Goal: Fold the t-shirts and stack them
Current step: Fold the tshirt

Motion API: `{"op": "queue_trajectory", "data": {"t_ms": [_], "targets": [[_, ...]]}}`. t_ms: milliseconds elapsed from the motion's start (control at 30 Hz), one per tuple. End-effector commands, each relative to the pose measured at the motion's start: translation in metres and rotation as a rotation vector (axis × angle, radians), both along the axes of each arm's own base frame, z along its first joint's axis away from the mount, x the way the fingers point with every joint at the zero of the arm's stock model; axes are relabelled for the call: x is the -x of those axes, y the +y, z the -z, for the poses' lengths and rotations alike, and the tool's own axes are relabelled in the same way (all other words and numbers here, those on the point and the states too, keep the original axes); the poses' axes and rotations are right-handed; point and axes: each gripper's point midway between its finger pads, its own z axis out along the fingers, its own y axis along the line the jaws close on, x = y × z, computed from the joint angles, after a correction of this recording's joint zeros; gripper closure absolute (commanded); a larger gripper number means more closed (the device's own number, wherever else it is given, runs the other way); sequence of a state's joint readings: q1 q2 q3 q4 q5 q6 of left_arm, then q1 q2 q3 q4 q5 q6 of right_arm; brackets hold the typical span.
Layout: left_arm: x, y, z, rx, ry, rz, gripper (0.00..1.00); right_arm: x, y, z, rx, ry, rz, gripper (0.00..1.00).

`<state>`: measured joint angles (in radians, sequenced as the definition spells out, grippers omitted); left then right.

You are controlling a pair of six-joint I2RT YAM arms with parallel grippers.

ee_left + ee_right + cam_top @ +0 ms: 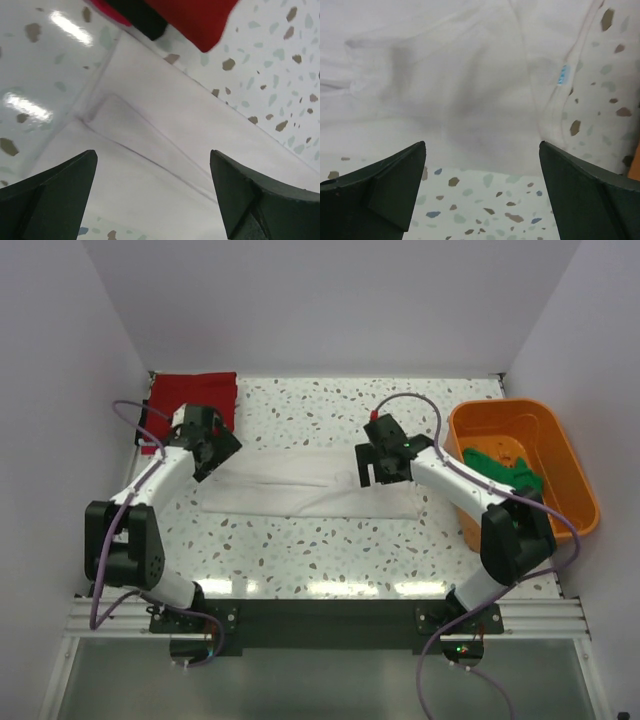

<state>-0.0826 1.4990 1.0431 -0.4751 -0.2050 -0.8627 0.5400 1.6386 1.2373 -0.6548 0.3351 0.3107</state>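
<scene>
A white t-shirt (300, 483) lies folded into a long flat strip across the middle of the table. My left gripper (212, 453) hangs open over its left end, nothing between the fingers; the wrist view shows white cloth (165, 165) below. My right gripper (380, 468) hangs open over the right end, above the shirt's edge (470, 100) with its small blue label (562, 76). A red t-shirt (192, 400) lies folded at the back left corner, its corner (200, 20) showing in the left wrist view. A green t-shirt (505, 468) sits in the orange tub (572, 475).
The orange tub stands at the right edge of the speckled table (320, 540). White walls close in the back and both sides. A dark strip (145, 22) lies beside the red shirt in the left wrist view.
</scene>
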Motion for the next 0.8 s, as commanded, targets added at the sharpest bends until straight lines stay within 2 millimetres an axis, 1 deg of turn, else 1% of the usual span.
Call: {"op": "queue_trajectory", "data": {"t_ms": [0, 33, 67, 100, 133, 167, 200, 233, 267, 300, 333, 367, 400, 433, 500, 533, 567, 633, 667, 733, 767], "targets": [[-0.032, -0.049, 0.001, 0.005, -0.029, 0.228, 0.0, 0.023, 0.027, 0.02, -0.224, 0.064, 0.068, 0.01], [-0.029, -0.06, 0.01, -0.016, 0.01, 0.253, 0.0, 0.025, 0.029, 0.024, -0.245, 0.073, 0.084, 0.01], [-0.033, -0.065, 0.023, -0.029, 0.05, 0.256, 0.0, 0.029, 0.029, 0.031, -0.25, 0.087, 0.101, 0.01], [-0.033, -0.069, 0.03, -0.039, 0.071, 0.265, 0.0, 0.028, 0.029, 0.038, -0.255, 0.097, 0.136, 0.01], [-0.032, -0.07, 0.038, -0.041, 0.097, 0.264, 0.0, 0.029, 0.027, 0.044, -0.243, 0.107, 0.161, 0.01], [-0.03, -0.071, 0.052, -0.04, 0.133, 0.269, 0.0, 0.024, 0.023, 0.046, -0.223, 0.103, 0.188, 0.01], [-0.028, -0.07, 0.058, -0.043, 0.148, 0.266, 0.0, 0.024, 0.022, 0.055, -0.204, 0.126, 0.201, 0.02], [-0.025, -0.069, 0.063, -0.048, 0.165, 0.262, 0.0, 0.021, 0.02, 0.059, -0.191, 0.126, 0.214, 0.01], [-0.018, -0.066, 0.073, -0.054, 0.192, 0.261, 0.0, 0.016, 0.018, 0.06, -0.185, 0.121, 0.227, 0.01], [-0.014, -0.066, 0.078, -0.052, 0.204, 0.257, 0.0, 0.014, 0.015, 0.07, -0.159, 0.139, 0.239, 0.01], [-0.009, -0.065, 0.081, -0.047, 0.212, 0.252, 0.0, 0.006, 0.012, 0.068, -0.146, 0.121, 0.254, 0.01], [0.004, -0.064, 0.089, -0.034, 0.232, 0.238, 0.0, 0.001, 0.01, 0.07, -0.128, 0.11, 0.254, 0.01], [0.007, -0.068, 0.092, -0.018, 0.217, 0.243, 0.0, -0.007, 0.008, 0.072, -0.106, 0.093, 0.234, 0.01], [0.026, -0.07, 0.105, 0.006, 0.25, 0.247, 0.0, -0.017, 0.009, 0.078, -0.094, 0.096, 0.229, 0.01], [0.039, -0.075, 0.107, 0.057, 0.246, 0.22, 0.0, -0.027, 0.012, 0.084, -0.065, 0.107, 0.161, 0.01], [0.048, -0.077, 0.11, 0.08, 0.261, 0.217, 0.0, -0.028, 0.013, 0.095, -0.046, 0.134, 0.137, 0.01], [0.064, -0.075, 0.117, 0.094, 0.292, 0.192, 0.0, -0.04, 0.019, 0.09, -0.051, 0.121, 0.102, 0.01], [0.082, -0.074, 0.122, 0.111, 0.327, 0.171, 0.0, -0.052, 0.021, 0.092, -0.014, 0.12, 0.013, 0.01], [0.098, -0.074, 0.126, 0.126, 0.348, 0.149, 0.0, -0.065, 0.023, 0.092, -0.005, 0.113, -0.02, 0.01], [0.116, -0.081, 0.128, 0.171, 0.367, 0.142, 0.0, -0.082, 0.023, 0.094, 0.02, 0.102, -0.132, 0.01], [0.131, -0.084, 0.129, 0.198, 0.374, 0.116, 0.0, -0.093, 0.032, 0.096, -0.003, 0.101, -0.185, 0.01]]}}
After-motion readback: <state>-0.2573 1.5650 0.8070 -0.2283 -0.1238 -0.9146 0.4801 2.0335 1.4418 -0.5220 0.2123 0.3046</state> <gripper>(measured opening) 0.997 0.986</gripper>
